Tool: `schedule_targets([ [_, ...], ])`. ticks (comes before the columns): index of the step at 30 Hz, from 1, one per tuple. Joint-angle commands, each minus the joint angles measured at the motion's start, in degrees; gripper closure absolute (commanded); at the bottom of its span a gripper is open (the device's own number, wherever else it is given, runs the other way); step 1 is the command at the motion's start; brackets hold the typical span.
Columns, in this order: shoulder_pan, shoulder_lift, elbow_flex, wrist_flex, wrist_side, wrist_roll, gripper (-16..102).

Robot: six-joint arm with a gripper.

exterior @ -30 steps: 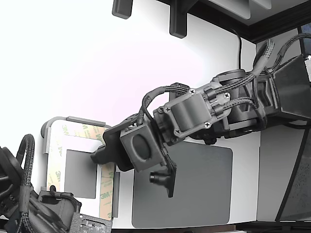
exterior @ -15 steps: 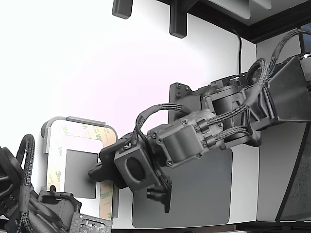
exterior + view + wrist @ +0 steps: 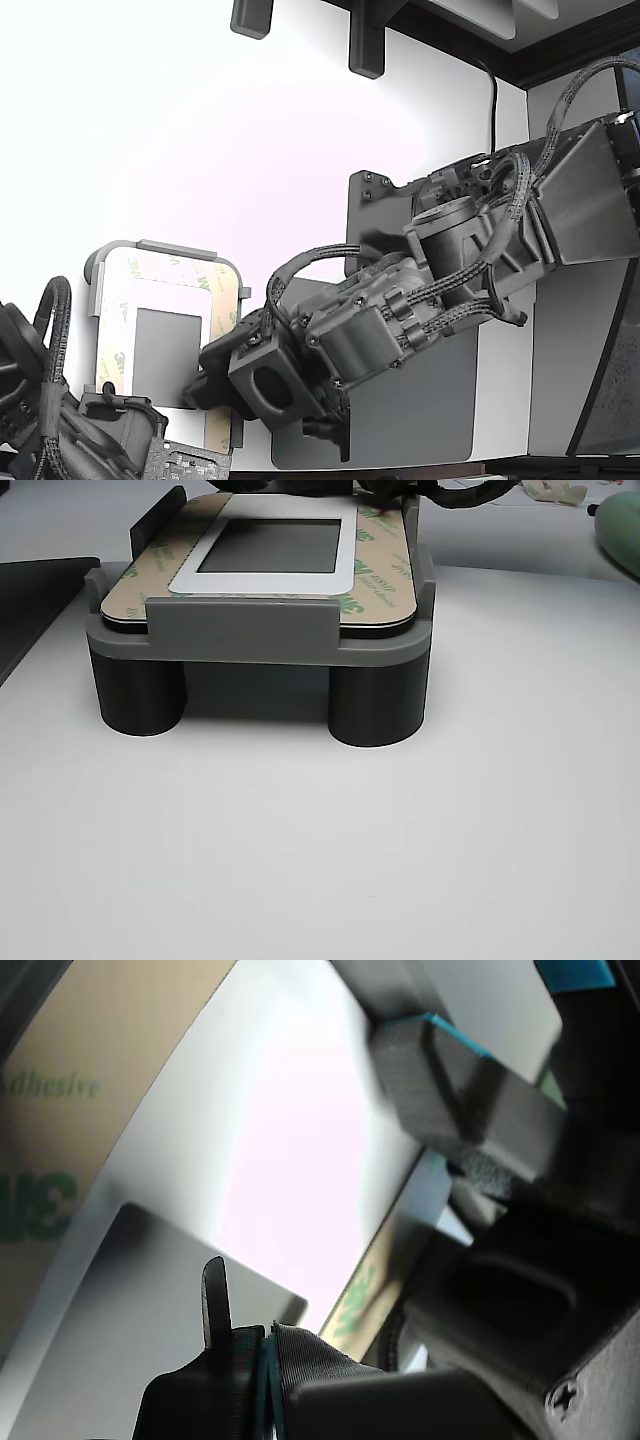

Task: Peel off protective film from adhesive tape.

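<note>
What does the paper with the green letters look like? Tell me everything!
The protective film is thin tan paper printed with green 3M logos. It lies flat in strips around a pale frame with a dark rectangle inside, on a grey holder standing on dark round legs. In the exterior view, strips show along the border's far edge and both sides; the gripper reaches over the strip on that view's right.

My gripper (image 3: 205, 385) is showing matt black plastic, its cables sheathed in woven braid. The protective film (image 3: 380, 565) is looking like thin tan paper with a dull finish and green print. The plate (image 3: 262, 578) beneath is showing a smooth, satiny light-grey border, faintly reflecting. The fixture (image 3: 250, 640) holding it is looking like matt grey plastic. The table (image 3: 400, 840) is lying smooth and white. The large mat (image 3: 420, 420) is appearing dark grey and matt.
</note>
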Motion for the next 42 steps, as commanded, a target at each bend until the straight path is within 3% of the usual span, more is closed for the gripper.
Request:
schedule_targets([
  [1,0.53,0.09,-2.11,-0.79,0.18,0.35,97],
  [42,4.66,-7.03,-10.20,4.66,3.08,-1.93,97],
])
